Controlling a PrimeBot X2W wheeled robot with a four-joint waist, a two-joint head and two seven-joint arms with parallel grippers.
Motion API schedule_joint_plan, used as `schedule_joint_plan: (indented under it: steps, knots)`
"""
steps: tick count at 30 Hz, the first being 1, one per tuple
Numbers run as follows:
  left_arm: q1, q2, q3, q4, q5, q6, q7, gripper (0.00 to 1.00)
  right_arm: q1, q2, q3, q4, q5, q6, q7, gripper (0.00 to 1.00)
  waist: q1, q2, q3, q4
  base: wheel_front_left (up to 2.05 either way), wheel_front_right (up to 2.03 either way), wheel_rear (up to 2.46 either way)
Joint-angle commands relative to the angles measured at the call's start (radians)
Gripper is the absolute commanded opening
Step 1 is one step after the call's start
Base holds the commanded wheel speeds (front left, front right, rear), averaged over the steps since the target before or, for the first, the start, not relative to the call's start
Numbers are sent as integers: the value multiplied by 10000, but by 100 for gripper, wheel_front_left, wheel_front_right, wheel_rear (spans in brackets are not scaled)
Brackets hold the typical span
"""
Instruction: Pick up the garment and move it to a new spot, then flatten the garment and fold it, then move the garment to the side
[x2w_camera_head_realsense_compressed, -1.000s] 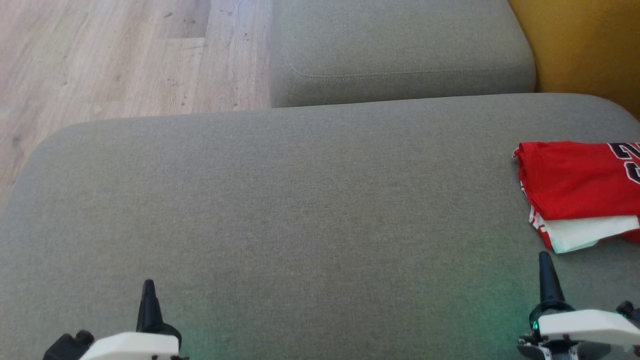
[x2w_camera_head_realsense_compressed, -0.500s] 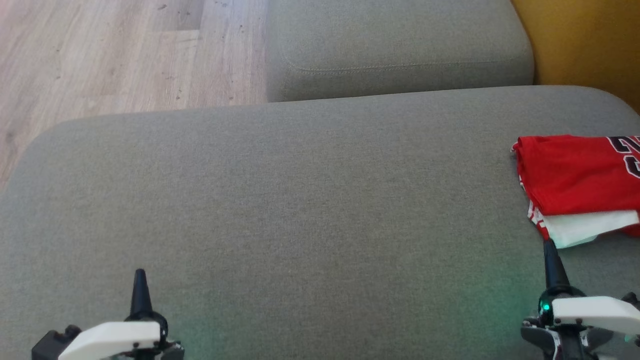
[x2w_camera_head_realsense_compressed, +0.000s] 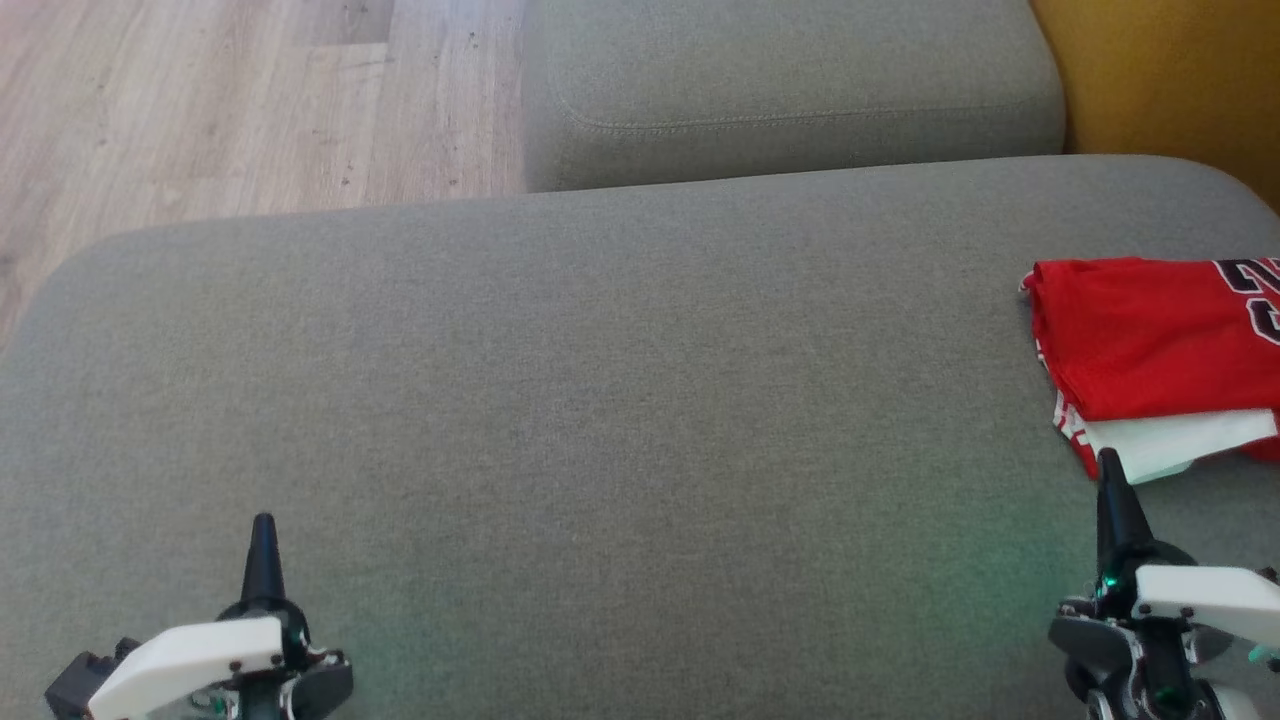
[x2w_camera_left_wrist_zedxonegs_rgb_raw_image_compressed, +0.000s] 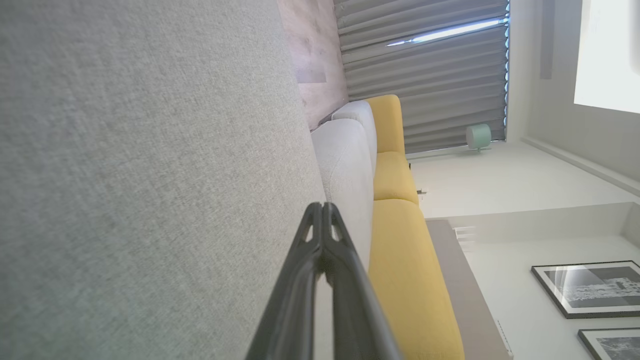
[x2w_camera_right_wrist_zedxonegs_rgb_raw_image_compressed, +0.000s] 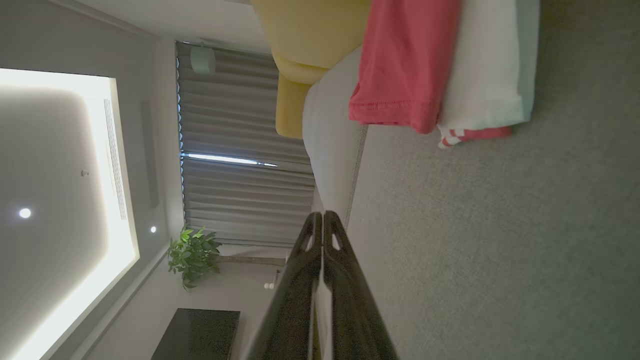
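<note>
Closing step, apparently: the folded garment (x2w_camera_head_realsense_compressed: 1140, 335) is lying on the cushion (x2w_camera_head_realsense_compressed: 600, 400) just ahead of the right gripper (x2w_camera_head_realsense_compressed: 1109, 465), apart from it. Both grippers are resting clenched and empty (the left gripper (x2w_camera_head_realsense_compressed: 263, 528) is sitting well away from the garment). The next move is probably calling only for staying clear.

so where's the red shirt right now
Head view: the folded red shirt lies on the right side of the big grey cushion, near the yellow seat.
</note>
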Motion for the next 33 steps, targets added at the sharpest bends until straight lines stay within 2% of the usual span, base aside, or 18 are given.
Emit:
schedule_joint_plan:
  steps: [1,13,33]
  knots:
    - [-593,124,389,-260,-311,-111,87,0,-607,-217,113,-294,346,61,107,0,0,0,19,-11,0,0,0]
    - [-934,109,743,-198,-1711,-346,453,0,-1006,-211,-70,-216,1782,67,463,0,0,0,171,-90,0,0,0]
    - [-947,51,831,-193,-1673,-351,525,0,-1020,-164,-140,-210,1756,67,524,0,0,0,174,-91,0,0,0]
